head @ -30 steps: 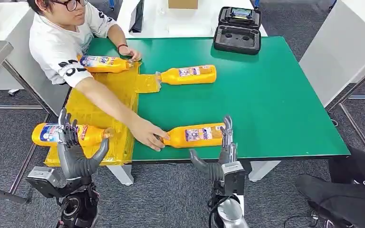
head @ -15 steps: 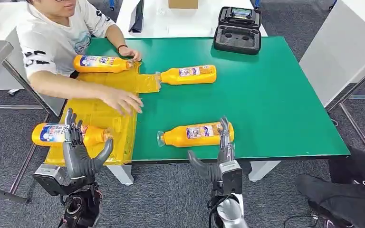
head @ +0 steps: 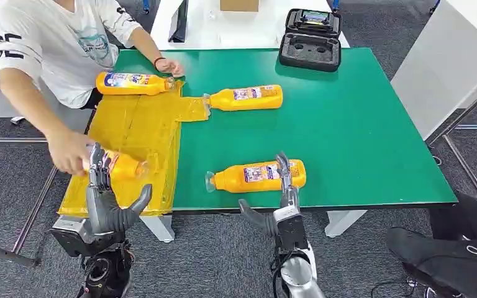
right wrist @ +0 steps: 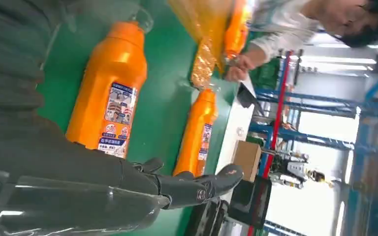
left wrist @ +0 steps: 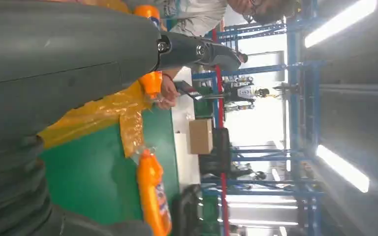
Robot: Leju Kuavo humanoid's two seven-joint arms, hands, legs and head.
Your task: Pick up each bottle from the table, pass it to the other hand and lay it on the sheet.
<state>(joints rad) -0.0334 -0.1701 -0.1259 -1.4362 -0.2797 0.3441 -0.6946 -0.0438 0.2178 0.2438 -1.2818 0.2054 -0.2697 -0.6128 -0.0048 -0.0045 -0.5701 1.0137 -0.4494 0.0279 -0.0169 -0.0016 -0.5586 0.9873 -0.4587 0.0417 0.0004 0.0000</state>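
Orange plastic bottle [head: 258, 176] lying crosswise on green table [head: 360, 124], cap leftward, right hand [head: 284, 186] fingers open in front of it, left hand [head: 102, 198] open, person's hand [head: 68, 152] now grasping sheet-edge bottle [head: 121, 165]

An orange bottle [left wrist: 153, 196] lies on the green table [left wrist: 93, 182].

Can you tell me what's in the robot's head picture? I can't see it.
A person's hand grasps an orange bottle on the yellow sheet beside the robot's open left hand. Its right hand is open above another bottle on the green table.
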